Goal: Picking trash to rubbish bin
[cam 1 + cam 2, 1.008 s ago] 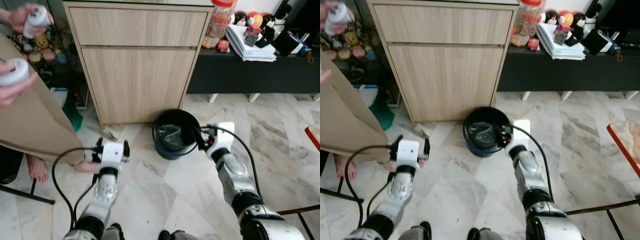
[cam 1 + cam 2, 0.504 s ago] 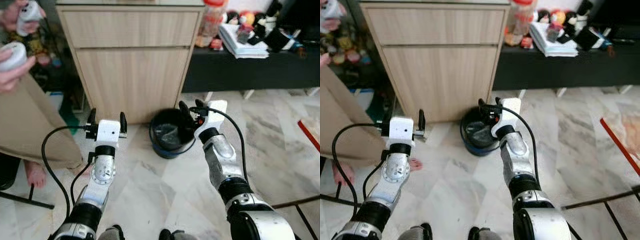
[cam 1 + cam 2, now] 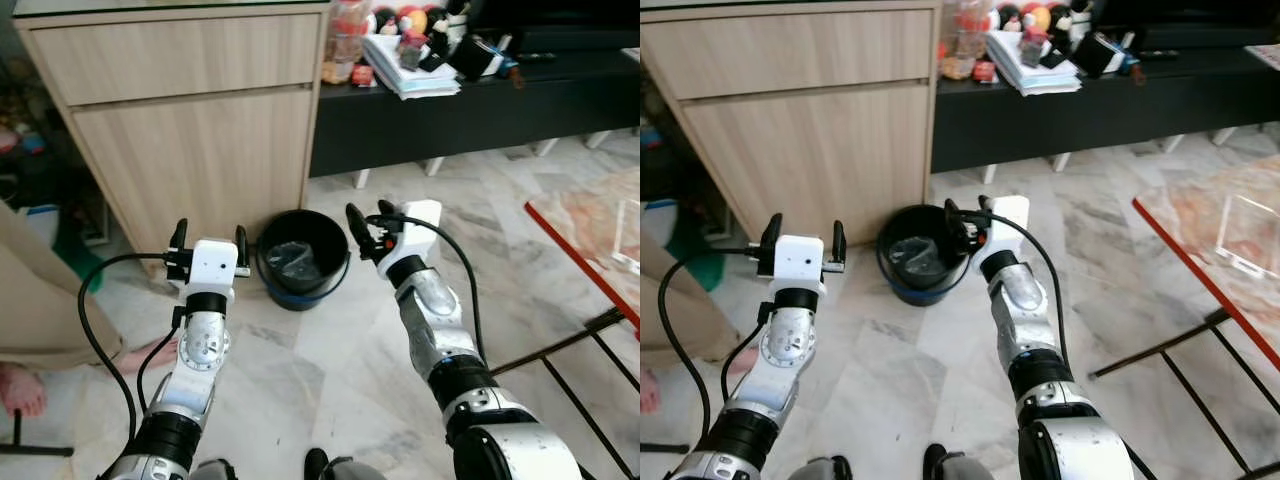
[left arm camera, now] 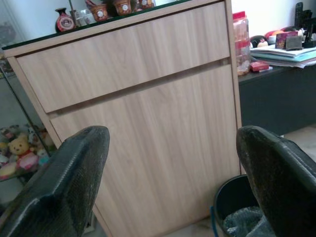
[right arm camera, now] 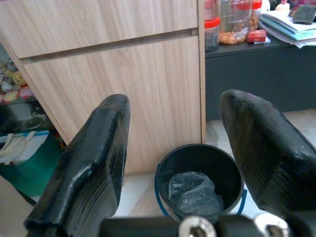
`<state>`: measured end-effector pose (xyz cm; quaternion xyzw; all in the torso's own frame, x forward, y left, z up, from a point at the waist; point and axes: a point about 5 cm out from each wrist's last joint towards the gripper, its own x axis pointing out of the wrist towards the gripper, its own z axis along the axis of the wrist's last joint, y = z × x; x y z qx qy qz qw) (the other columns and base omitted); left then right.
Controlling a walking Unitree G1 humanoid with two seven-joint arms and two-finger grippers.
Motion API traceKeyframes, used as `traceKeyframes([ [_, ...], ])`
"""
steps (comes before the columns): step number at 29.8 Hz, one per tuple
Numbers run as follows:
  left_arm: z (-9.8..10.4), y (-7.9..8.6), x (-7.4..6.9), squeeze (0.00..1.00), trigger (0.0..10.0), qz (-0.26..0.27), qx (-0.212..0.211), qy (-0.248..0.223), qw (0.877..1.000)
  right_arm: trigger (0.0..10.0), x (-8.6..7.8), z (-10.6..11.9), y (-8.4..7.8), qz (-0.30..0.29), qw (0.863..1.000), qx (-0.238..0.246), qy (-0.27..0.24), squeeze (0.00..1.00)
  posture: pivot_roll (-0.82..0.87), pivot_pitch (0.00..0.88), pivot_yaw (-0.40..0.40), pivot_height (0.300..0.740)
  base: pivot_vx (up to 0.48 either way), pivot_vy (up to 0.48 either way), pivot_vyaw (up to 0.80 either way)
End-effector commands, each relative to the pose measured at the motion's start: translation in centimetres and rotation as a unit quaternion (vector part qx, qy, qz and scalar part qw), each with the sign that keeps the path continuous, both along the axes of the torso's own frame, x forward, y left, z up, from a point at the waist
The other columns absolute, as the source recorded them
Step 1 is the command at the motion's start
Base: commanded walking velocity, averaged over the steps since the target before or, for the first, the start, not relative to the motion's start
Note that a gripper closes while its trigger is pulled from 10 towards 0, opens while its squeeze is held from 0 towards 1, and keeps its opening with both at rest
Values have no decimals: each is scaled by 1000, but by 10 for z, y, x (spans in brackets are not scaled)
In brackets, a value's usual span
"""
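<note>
Centrally, wooden cabinet (image 3: 190,130) as landmark. Black rubbish bin (image 3: 302,257) on the marble floor (image 3: 330,360) at the cabinet's front right corner, crumpled clear plastic trash (image 5: 193,190) inside. Right end effector (image 3: 366,222) just right of the bin rim, fingers spread, empty. Left end effector (image 3: 208,238) before the cabinet, left of the bin, fingers spread, empty.

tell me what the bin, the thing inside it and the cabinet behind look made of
Rubbish bin: likely plastic, smooth black wall, blue handle hanging from its rim.
Crumpled wrap inside: seemingly clear plastic film, glossy and wrinkled.
Cabinet: pale wood-grain panels, matte, possibly laminate.
</note>
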<state>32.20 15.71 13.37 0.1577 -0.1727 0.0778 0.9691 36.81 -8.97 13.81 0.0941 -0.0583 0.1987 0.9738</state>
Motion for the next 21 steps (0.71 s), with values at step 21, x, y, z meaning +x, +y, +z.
traceKeyframes([
  [21, 12, -9, 1, 0, 10000, -18, -12, -10, 1000, 10000, -1, 5, 2, -4, 1000, 7, -8, 0, 68, 131, -122, 740, 0, 0, -800],
])
